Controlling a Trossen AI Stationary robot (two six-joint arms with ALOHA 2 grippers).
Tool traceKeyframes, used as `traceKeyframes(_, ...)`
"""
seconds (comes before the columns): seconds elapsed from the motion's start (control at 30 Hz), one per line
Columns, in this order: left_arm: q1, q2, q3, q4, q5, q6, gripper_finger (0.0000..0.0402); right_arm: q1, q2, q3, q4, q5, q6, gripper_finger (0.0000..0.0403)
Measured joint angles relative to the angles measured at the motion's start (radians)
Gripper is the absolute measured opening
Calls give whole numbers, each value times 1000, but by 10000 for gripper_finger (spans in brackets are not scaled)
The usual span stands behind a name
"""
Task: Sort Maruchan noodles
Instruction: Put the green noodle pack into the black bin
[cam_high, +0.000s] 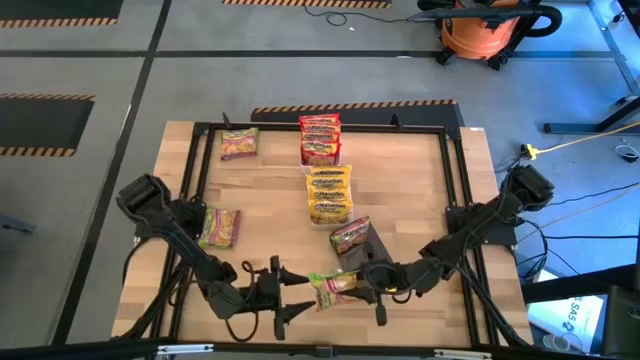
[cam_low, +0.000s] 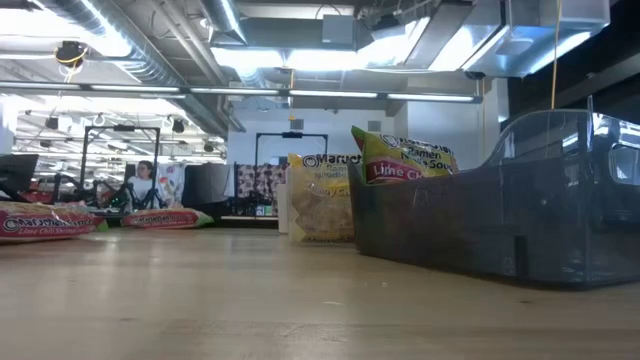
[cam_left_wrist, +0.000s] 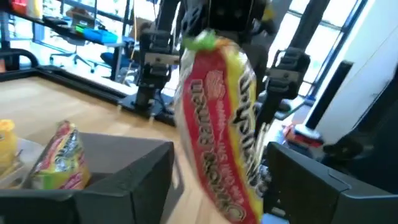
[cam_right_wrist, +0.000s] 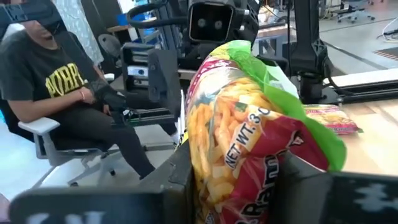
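Your right gripper (cam_high: 362, 282) clamps a green-and-pink noodle packet (cam_high: 334, 287) above the wooden table (cam_high: 270, 200)'s near edge; your left gripper (cam_high: 292, 287) stands apart beside it. A seated person (cam_right_wrist: 56, 93) waits beyond

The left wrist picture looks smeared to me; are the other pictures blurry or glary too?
Left wrist view: the green-and-pink packet is blurred, its lettering streaked. Right wrist view: the same packet fills the middle of the frame, sharper, print readable. Low view: ceiling lights glare bright white, and the near dark tray looks soft. High view: evenly lit and sharp, with only soft shadows under the arms.
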Motion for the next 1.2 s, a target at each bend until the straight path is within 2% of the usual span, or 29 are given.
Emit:
traceKeyframes(0.13,18,-1,-1,-19,50,-40,272,-3,0,0,30,3,-30,92)
traceKeyframes(0.3,71,17,-1,-39,134,-87,276,-21,0,0,84,7,-88,90)
traceKeyframes(0.53,127,16,-1,-10,168,-61,272,-57,10,0,99,-17,-84,92)
traceKeyframes(0.63,134,16,-1,-7,176,-57,250,-61,10,0,100,-17,-90,93)
traceKeyframes(0.93,141,16,-1,-28,210,-50,131,-60,10,0,87,-1,-100,131)
traceKeyframes(1.07,138,16,-1,-69,202,-46,124,-57,-36,0,-43,-9,-104,172)
traceKeyframes(1.2,110,-24,-1,-177,168,-63,125,-27,-163,1,-396,-76,24,211)
